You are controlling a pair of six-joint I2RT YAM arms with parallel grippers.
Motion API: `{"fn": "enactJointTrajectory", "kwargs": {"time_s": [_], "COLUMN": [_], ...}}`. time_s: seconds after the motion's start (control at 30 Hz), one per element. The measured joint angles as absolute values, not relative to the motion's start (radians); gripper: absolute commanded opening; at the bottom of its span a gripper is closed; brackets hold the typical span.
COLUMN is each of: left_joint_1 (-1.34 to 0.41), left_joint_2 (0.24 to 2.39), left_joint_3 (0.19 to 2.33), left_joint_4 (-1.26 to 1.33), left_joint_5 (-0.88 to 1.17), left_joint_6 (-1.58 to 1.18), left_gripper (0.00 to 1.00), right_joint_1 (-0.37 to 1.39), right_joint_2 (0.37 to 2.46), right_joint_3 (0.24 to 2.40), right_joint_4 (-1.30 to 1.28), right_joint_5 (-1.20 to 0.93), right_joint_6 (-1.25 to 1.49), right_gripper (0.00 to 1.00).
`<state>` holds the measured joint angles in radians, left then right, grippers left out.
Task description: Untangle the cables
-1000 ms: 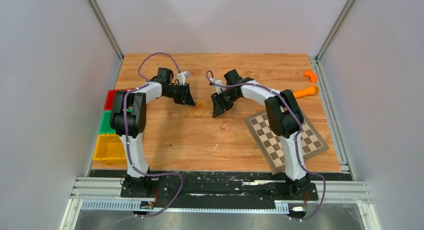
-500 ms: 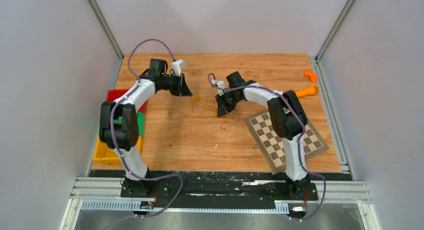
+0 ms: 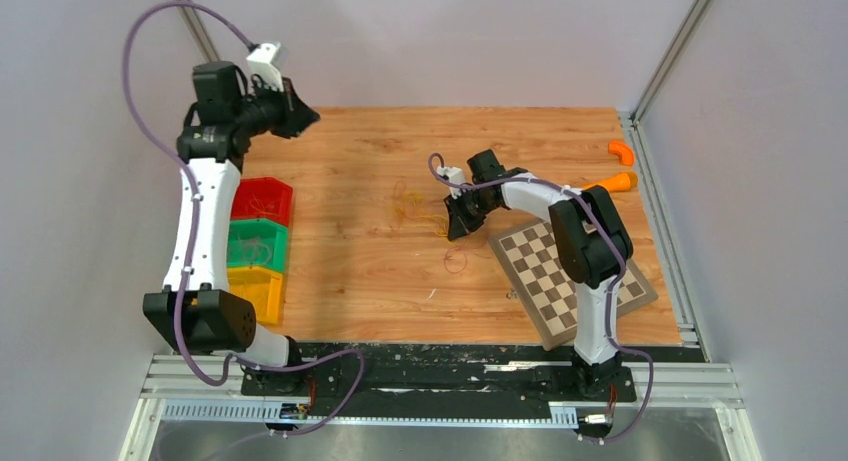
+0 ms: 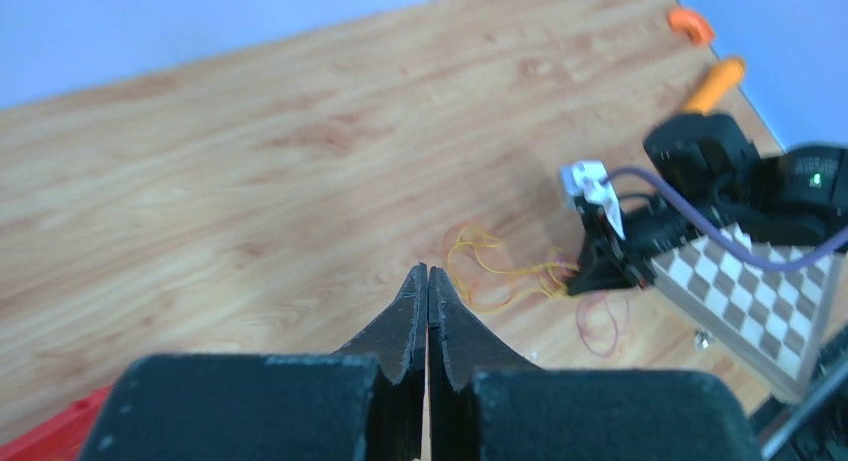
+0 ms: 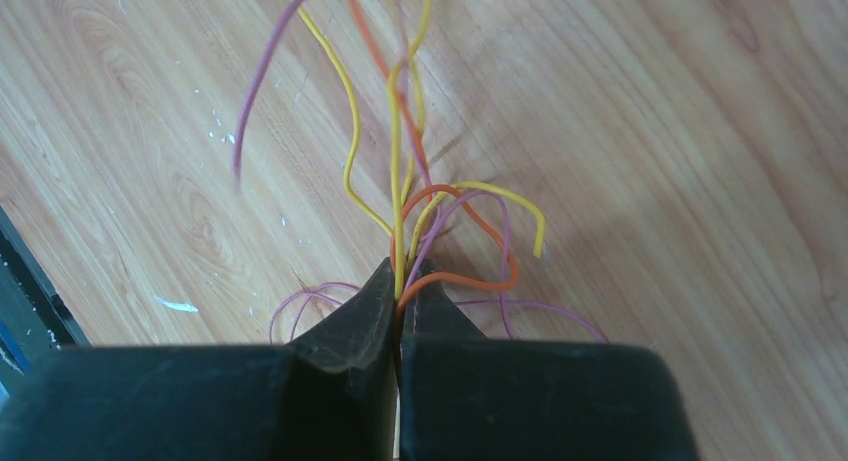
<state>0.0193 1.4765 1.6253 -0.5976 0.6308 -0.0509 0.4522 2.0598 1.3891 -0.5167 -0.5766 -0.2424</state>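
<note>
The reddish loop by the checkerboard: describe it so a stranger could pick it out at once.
Find the checkerboard on the right of the wooden table. Just off its left corner a thin reddish loop lies flat on the wood. Like the yellow and orange tangle farther back, it is part of what the right gripper pinches.

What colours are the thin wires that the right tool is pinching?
Yellow, orange and purplish-pink cables; the right wrist view shows them best.
</note>
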Motion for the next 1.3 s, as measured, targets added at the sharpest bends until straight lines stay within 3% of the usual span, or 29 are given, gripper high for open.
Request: {"fn": "enactJointTrajectory", "kwargs": {"time_s": [0.3, 0.37, 0.4, 0.47, 0.6, 0.8, 0.93, 1.3], "left_joint_1": [0.212, 0.239, 0.248, 0.252, 0.213, 0.030, -0.074, -0.134], "left_joint_2": [1.474, 1.473, 1.468, 1.454, 1.422, 1.442, 1.495, 1.810], "left_joint_3": [1.995, 2.053, 2.059, 2.028, 1.786, 1.240, 1.020, 0.928], "left_joint_4": [-0.807, -0.833, -0.838, -0.844, -0.802, -0.580, -0.379, 0.014], "left_joint_5": [0.631, 0.643, 0.653, 0.694, 0.793, 0.816, 0.836, 0.850], "left_joint_6": [-0.039, -0.031, -0.021, -0.010, -0.012, -0.137, -0.245, -0.415], "left_gripper": [0.00, 0.13, 0.33, 0.53, 0.68, 0.65, 0.58, 0.46], "right_joint_1": [0.450, 0.450, 0.450, 0.449, 0.446, 0.443, 0.443, 0.443], "right_joint_2": [2.042, 2.041, 2.040, 2.040, 2.033, 2.033, 2.032, 2.030], "right_joint_3": [1.358, 1.355, 1.355, 1.354, 1.341, 1.340, 1.340, 1.334], "right_joint_4": [-0.488, -0.484, -0.484, -0.482, -0.476, -0.487, -0.500, -0.525], "right_joint_5": [-0.575, -0.577, -0.577, -0.581, -0.595, -0.612, -0.622, -0.641], "right_joint_6": [-0.253, -0.253, -0.253, -0.253, -0.253, -0.252, -0.249, -0.244], "right_gripper": [0.00, 0.00, 0.00, 0.00, 0.00, 0.00, 0.00, 0.00]}}
